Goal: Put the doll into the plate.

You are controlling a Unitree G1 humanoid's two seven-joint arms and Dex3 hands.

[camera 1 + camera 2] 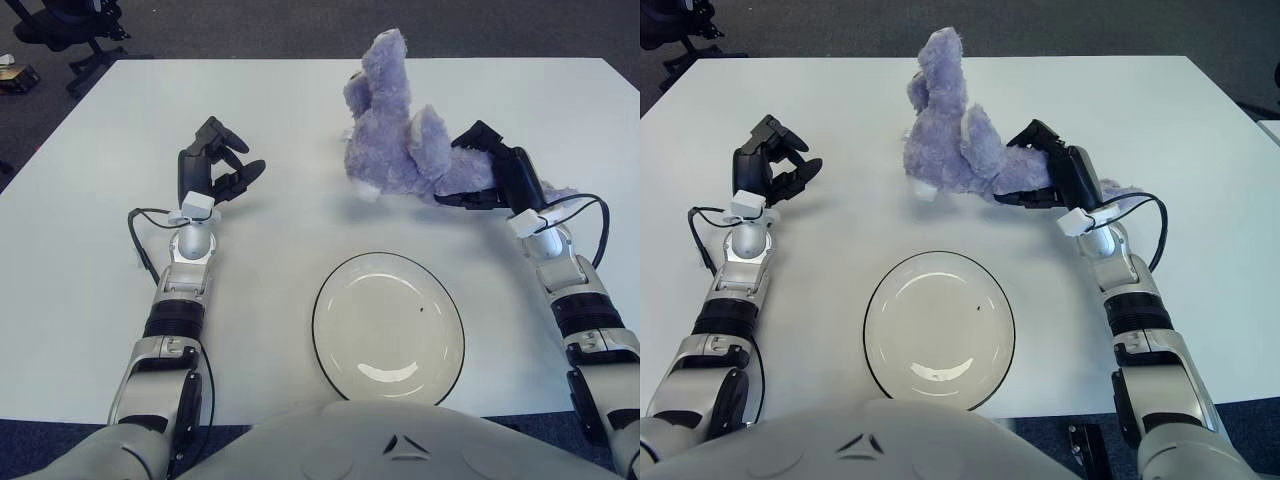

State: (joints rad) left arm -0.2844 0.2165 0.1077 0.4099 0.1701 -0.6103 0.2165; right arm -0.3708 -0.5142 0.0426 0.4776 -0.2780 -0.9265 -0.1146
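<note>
A purple plush doll (395, 130) is held off the white table (300, 120), its head up and its body tilted toward the right. My right hand (485, 170) is shut on the doll's lower body at the right. A white plate with a dark rim (388, 328) lies empty on the table near my body, below and slightly left of the doll. At the left, above the table, my left hand (215, 165) has relaxed fingers and holds nothing.
Dark office chairs (70, 25) stand on the floor past the table's far left corner. A small object (15, 75) lies on the floor there too. Black cables loop beside both wrists.
</note>
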